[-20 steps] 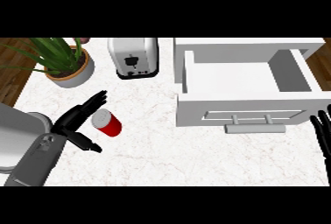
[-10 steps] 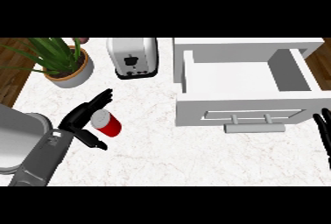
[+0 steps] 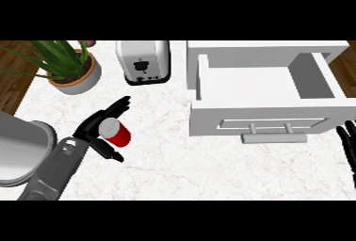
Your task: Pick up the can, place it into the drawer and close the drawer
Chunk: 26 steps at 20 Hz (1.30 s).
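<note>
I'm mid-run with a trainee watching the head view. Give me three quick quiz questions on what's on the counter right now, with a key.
1. True or false: the red can already lies inside the drawer.
2. Which hand is at the can: A) left hand B) right hand?
3. Fill in: behind the can, between the potted plant and the drawer, stands a ____.

Key: 1 false, it stands on the counter; 2 A; 3 toaster.

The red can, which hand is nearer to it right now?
Left. The left hand is right at the red can, fingers behind it and thumb in front, not yet closed round it. The right hand rests far off at the right edge, past the drawer.
</note>
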Available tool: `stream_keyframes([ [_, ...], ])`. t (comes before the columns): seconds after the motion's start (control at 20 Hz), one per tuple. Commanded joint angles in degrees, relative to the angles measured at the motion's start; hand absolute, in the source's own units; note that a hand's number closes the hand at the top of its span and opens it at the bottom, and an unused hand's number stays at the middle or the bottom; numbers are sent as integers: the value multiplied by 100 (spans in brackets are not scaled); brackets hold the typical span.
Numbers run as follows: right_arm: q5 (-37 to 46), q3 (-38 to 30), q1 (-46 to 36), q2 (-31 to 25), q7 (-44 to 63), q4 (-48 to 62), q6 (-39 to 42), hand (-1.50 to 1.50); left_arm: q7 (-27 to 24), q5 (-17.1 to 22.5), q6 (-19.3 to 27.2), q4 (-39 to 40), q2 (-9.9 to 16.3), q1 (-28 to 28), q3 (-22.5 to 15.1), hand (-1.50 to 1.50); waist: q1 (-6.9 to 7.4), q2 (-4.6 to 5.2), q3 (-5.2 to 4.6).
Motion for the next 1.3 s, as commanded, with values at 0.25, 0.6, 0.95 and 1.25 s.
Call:
stream_keyframes([
  [0.25,-303,-170,-4,-113,461,-384,63,-150,-117,10,-390,-166,-374,-120,-93,150,19,-11,2],
  [0.6,-491,-430,188,-151,261,-369,120,-150,-38,269,-980,-451,-381,71,-64,150,62,-26,4],
  [0.95,-385,-191,40,-113,635,-649,14,-150,564,679,-398,-1081,-752,229,154,150,100,-35,5],
  [1.25,-165,-189,432,123,125,-543,-61,-150,691,1664,1912,-1088,-498,704,1657,150,262,-77,9],
])
